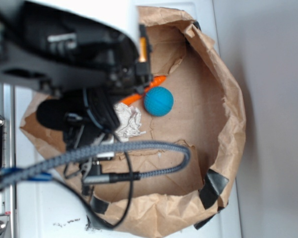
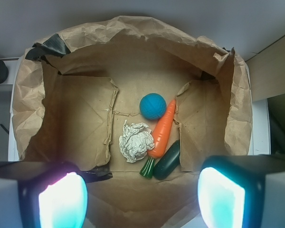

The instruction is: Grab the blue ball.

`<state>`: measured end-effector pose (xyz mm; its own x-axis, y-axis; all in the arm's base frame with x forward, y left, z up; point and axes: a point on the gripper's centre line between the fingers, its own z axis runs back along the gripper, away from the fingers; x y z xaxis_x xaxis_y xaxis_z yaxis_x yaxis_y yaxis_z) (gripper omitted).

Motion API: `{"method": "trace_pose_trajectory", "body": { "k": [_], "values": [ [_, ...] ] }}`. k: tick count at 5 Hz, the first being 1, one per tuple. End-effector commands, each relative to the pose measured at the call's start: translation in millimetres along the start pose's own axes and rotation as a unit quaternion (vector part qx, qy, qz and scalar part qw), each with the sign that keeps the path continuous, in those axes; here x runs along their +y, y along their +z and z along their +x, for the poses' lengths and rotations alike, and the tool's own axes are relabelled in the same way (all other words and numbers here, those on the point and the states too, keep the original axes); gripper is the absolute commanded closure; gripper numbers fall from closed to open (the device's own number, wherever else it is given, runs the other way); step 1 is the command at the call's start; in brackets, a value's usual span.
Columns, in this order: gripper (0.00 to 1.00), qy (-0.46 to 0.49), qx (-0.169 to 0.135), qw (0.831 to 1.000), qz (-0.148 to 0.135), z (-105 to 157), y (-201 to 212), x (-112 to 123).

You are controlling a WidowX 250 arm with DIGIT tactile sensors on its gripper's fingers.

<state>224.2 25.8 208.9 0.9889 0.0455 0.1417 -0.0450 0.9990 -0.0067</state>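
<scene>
Touching the blue ball (image 2: 153,105): an orange carrot (image 2: 162,129).

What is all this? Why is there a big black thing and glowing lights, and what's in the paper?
The big black thing is a robot arm, seen from above. The other picture comes from a camera on the arm's wrist, looking down. The two glowing shapes are the fingers of its gripper, spread open and holding nothing. Below lies a torn-open brown paper bag. On it rest a blue ball, a toy carrot, a crumpled white paper wad and a dark green oblong object. The robot wants the ball.
</scene>
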Motion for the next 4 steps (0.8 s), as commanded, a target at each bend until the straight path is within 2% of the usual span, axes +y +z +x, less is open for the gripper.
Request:
{"method": "trace_pose_trajectory", "body": {
  "k": [1,2,3,4],
  "values": [
    [0.0,-0.045,-0.037,0.998,0.009,21,-38,23],
    [0.0,-0.033,-0.021,0.999,0.028,46,-61,34],
    [0.0,-0.018,-0.025,0.998,0.051,41,-73,31],
    [0.0,-0.024,-0.056,0.997,0.047,34,-85,27]
  ]
}}
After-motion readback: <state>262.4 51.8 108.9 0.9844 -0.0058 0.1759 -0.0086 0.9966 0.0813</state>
